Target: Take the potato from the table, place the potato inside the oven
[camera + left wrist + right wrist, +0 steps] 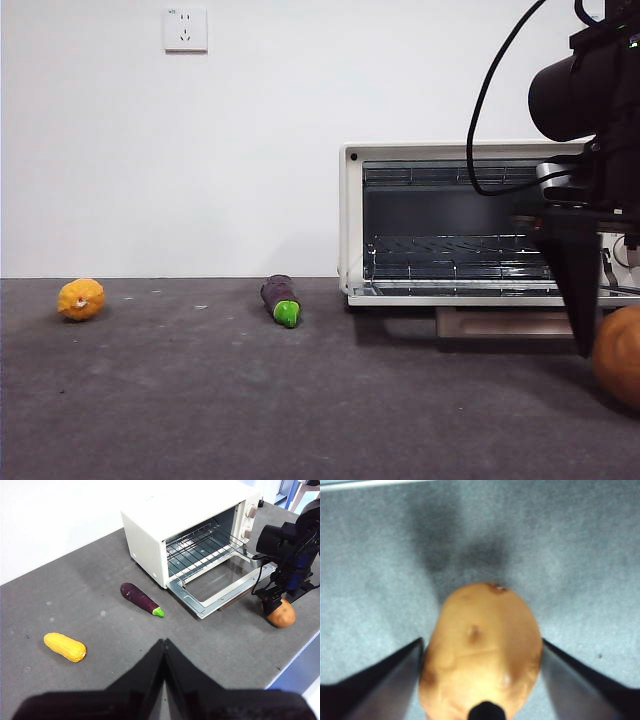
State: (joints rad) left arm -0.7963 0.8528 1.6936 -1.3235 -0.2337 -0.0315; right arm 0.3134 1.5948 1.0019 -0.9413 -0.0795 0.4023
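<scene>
The potato [480,650], a big orange-brown lump, sits on the dark grey table [300,400] at the right, just in front of the oven [350,220]. My right gripper [482,642] is down over it, with a jaw at each of its sides. The front view shows only a slice of the potato [620,355] at the right edge, beside the dark right arm. The potato [282,615] also shows under that arm in the left wrist view. The cream oven [165,525] stands with its door folded down and its wire rack bare. My left gripper [164,645] hangs shut above the table.
A purple eggplant [281,299] with a green tip lies left of the oven. A yellow-orange fruit [81,298] lies at the far left. The open oven door [220,587] juts over the table towards the potato. The table's edge [295,655] runs close in front of the potato.
</scene>
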